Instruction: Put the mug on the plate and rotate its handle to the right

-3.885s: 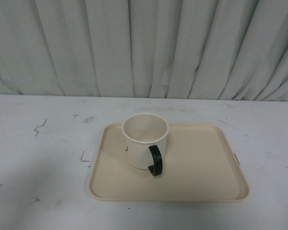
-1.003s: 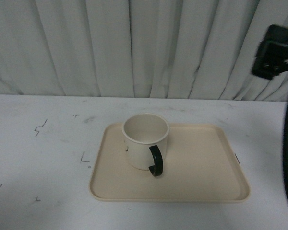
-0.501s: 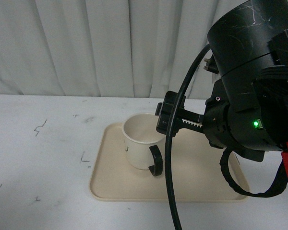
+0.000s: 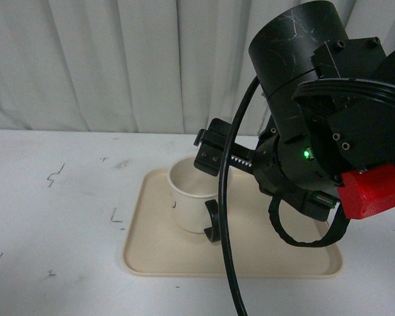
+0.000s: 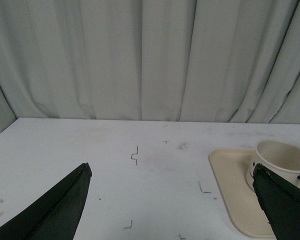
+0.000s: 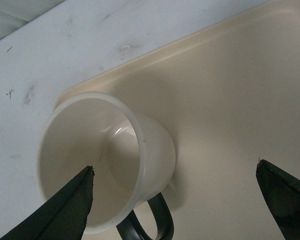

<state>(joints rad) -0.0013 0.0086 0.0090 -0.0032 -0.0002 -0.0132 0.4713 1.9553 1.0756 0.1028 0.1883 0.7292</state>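
Just above the cream-white cylindrical mug [image 4: 192, 197] on the flat beige rectangular plate [image 4: 283, 253], the black right gripper [image 6: 173, 169] hangs wide open and empty, the left gripper [image 5: 171, 169] likewise spread empty.

Cream mug [image 4: 187, 205] stands upright on the beige plate [image 4: 157, 253], black handle [image 4: 211, 230] pointing nearward.

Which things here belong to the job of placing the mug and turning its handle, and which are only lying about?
For the job: mug, handle, plate, right gripper, which is open at the mug.
Only there: table, curtain, left gripper, which is open and away from the plate.
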